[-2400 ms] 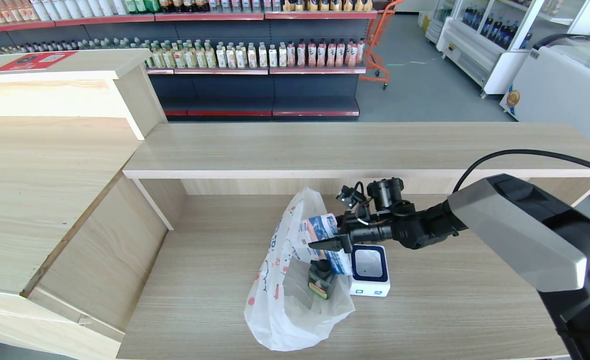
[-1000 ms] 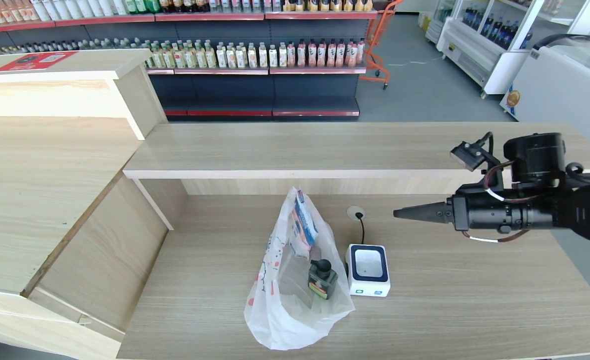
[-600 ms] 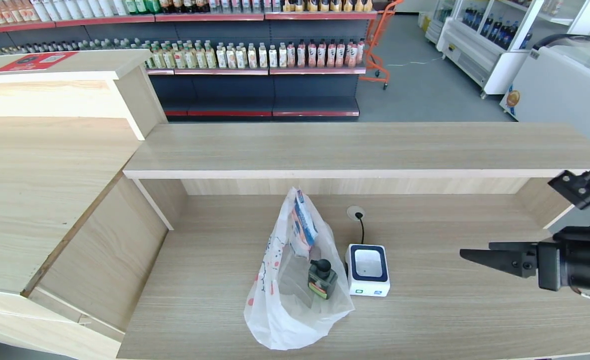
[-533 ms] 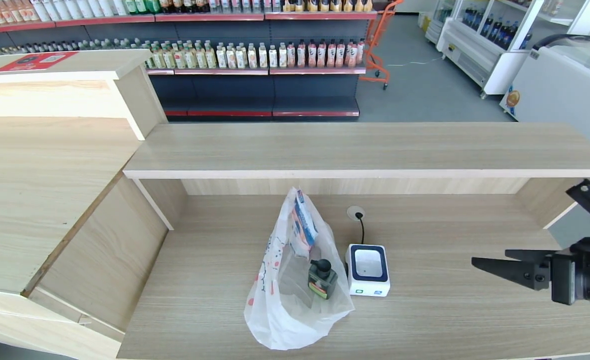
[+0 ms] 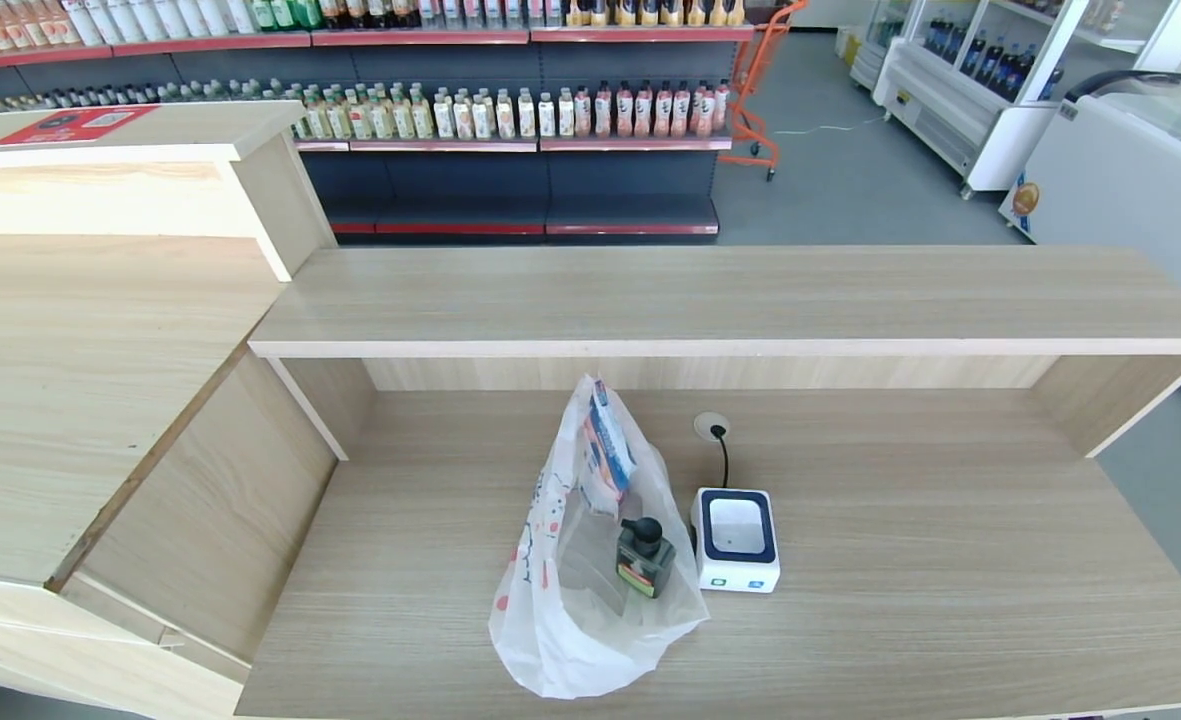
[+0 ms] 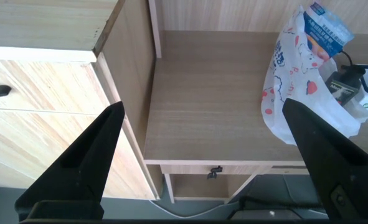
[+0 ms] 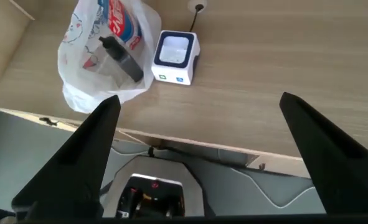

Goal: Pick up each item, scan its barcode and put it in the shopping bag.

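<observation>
Shopping bag [image 5: 570,600] is slumping on the lower counter [image 5: 900,600], long axis running near-to-far; we're seeing contents thru thin plastic, lower parts blurred by folds. L gripper [image 6: 202,162] and R gripper [image 7: 199,162] are hanging by the counter's near edge, fingers spread wide apart. Scanner [image 5: 737,540] is sitting just beside the bag on its right, window facing up. Blue packet [image 5: 607,450] is standing upright at the bag's far end; dark bottle [image 5: 645,558] is standing inside, cap pointing up.

Bright, even light falls across the counter [image 5: 900,600], where the shopping bag [image 5: 550,640] casts only a faint, soft-edged shadow just beside itself, its plastic gleaming slightly.
</observation>
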Motion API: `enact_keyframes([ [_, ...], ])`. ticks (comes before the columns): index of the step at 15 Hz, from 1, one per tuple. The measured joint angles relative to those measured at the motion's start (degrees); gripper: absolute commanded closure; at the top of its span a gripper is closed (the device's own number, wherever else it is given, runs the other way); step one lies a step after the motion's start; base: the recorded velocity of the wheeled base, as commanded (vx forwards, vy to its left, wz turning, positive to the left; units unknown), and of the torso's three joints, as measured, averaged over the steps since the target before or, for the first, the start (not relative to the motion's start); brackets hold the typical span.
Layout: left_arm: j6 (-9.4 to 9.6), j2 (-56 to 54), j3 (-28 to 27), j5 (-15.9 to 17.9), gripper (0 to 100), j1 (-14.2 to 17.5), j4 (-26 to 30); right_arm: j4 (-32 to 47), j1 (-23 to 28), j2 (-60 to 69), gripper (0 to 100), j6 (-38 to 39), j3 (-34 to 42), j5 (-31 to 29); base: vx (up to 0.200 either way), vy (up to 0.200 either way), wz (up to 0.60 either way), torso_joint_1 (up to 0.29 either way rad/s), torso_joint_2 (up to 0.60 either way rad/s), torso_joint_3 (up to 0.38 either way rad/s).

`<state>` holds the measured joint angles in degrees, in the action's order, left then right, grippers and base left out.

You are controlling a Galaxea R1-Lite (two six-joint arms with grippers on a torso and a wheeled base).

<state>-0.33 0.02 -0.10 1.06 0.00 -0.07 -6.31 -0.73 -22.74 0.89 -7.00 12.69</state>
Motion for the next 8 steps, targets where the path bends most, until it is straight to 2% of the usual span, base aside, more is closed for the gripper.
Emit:
enact_keyframes([
  [4, 0.01, 0.0, 0.0, 0.0, 0, 0.0, 0.0, 3.2, 0.8, 17.2, 0, 0.2, 6.1, -5.7, 0.000, 0.000, 0.00, 0.000, 0.00, 0.000],
  [8, 0.00, 0.0, 0.0, 0.0, 0, 0.0, 0.0, 3.0, 0.5, 21.9, 0, 0.2, 6.9, -7.3, 0.000, 0.000, 0.00, 0.000, 0.00, 0.000],
])
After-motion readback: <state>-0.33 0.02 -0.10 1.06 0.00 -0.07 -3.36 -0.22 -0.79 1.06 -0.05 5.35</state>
